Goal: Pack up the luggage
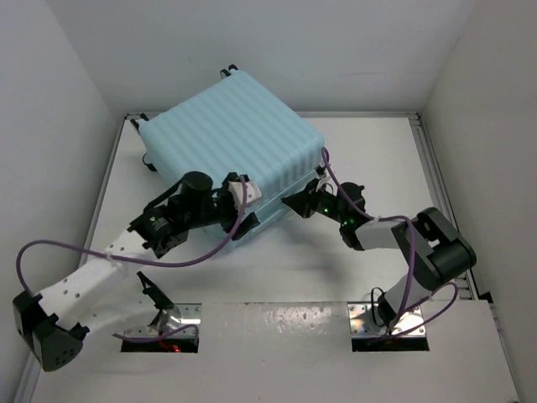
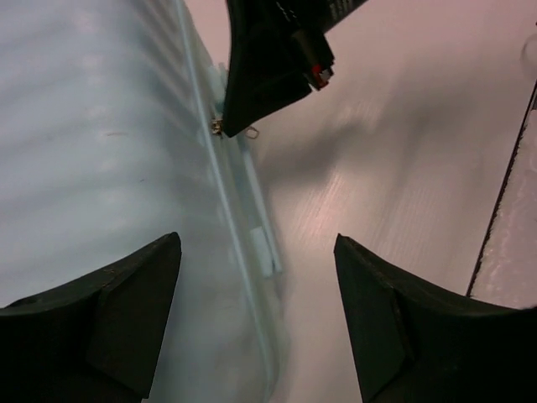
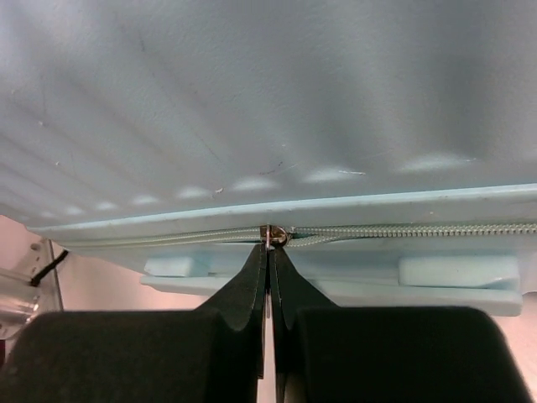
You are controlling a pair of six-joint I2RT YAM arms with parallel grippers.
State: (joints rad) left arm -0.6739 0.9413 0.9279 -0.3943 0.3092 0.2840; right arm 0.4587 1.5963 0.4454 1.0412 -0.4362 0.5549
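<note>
1. Top external: note smooth white table (image 1: pixel 361 252) under everything. Little friction to count on, so expect sliding under any sideways tug.
2. Note luggage (image 1: pixel 231 134) closed, lying flat, left of centre toward the far wall. Could skid or pivot if the seam is hauled with nothing bracing the shell.
3. See left gripper (image 2: pixel 256 243) spread wide astride the near edge of the case, holding nothing. Cannot tell whether touching the shell. Too loose to steady anything, and could knock the other arm, just beside.
4. See right gripper (image 3: pixel 268 249) closed, tips pinching the zipper pull (image 3: pixel 270 235). Thin hold at the very tips, likely to slip if dragged off the seam line.
5. Watch zipper (image 3: pixel 419 229) running along the seam. Could bind where the track rounds a corner.
6. Watch zipper pull last: small, could twist free or bend under an angled load.
</note>
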